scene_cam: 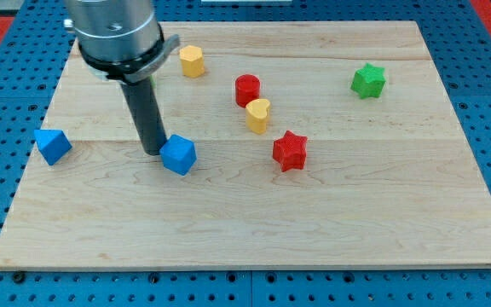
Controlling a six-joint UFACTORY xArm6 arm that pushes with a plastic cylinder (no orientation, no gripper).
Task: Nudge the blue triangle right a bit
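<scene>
Two blue blocks lie on the wooden board (pixel 254 230). One blue block (pixel 178 155) sits left of the middle; I cannot tell its shape for sure, it looks blocky with angled faces. The other blue block (pixel 52 145) is at the board's left edge and looks wedge-like, perhaps the triangle. My tip (pixel 153 152) stands right against the left side of the middle blue block, touching or nearly touching it. The rod rises from there toward the view's top left.
A red star (pixel 289 151) lies right of the middle blue block. A yellow heart-like block (pixel 258 114) and a red cylinder (pixel 247 89) sit above it. A yellow block (pixel 193 61) is near the top. A green star (pixel 368 81) is at the upper right.
</scene>
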